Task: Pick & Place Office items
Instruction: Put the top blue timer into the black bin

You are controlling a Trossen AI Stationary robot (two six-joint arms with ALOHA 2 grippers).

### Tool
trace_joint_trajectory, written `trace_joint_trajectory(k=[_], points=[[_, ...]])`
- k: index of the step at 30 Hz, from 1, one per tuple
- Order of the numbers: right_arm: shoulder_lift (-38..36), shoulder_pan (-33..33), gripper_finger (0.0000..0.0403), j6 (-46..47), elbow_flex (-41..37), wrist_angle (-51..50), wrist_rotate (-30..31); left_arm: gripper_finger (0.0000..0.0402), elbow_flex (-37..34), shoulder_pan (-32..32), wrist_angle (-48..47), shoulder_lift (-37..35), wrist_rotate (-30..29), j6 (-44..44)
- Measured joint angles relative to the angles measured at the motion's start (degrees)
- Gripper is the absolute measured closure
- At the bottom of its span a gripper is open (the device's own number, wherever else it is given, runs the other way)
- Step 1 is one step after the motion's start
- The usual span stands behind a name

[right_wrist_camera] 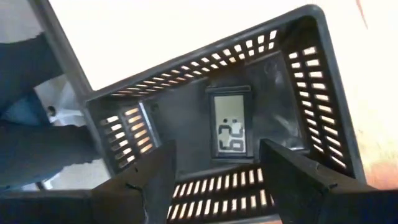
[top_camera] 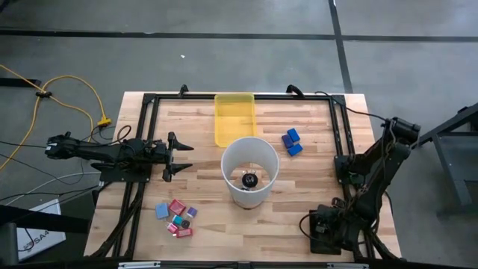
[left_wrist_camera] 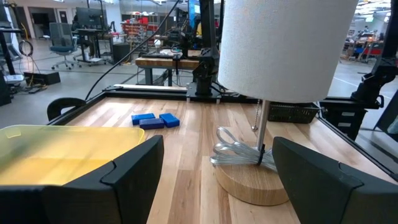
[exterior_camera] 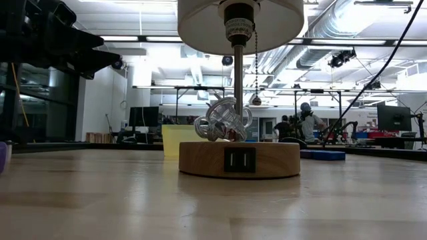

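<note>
The small office pieces (top_camera: 177, 217), pink, red, purple and light blue, lie in a cluster near the table's near-left corner. Bigger bright-blue pieces (top_camera: 292, 142) (left_wrist_camera: 155, 119) lie flat on the table, right of the yellow tray (top_camera: 234, 116). My left gripper (top_camera: 179, 155) (left_wrist_camera: 214, 180) is open at the table's left side, level, pointing at a white-shaded lamp (top_camera: 250, 170); it touches nothing. My right gripper (right_wrist_camera: 214, 168) is open at the near-right corner, pointing down into a black mesh basket (top_camera: 328, 228).
The lamp (left_wrist_camera: 267, 124) stands mid-table on a round wooden base (exterior_camera: 239, 159) with its clear cord coiled in a bundle. The yellow tray (left_wrist_camera: 62, 152) lies behind it toward the far edge. The black basket (right_wrist_camera: 186, 118) holds a small digital display (right_wrist_camera: 230, 129). A black frame (top_camera: 146, 101) borders the table.
</note>
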Motion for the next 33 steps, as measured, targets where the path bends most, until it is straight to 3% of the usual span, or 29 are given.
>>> trace_joint_trajectory(k=[19,33], points=[[-4.1,-6.3,0.0186,-1.3,0.0,-2.4,0.2,0.0109,0.0,0.0,0.0,0.0,0.0,0.0],[-4.1,-19.2,0.0186,4.1,0.0,-6.5,0.1,0.0109,0.0,0.0,0.0,0.0,0.0,0.0]])
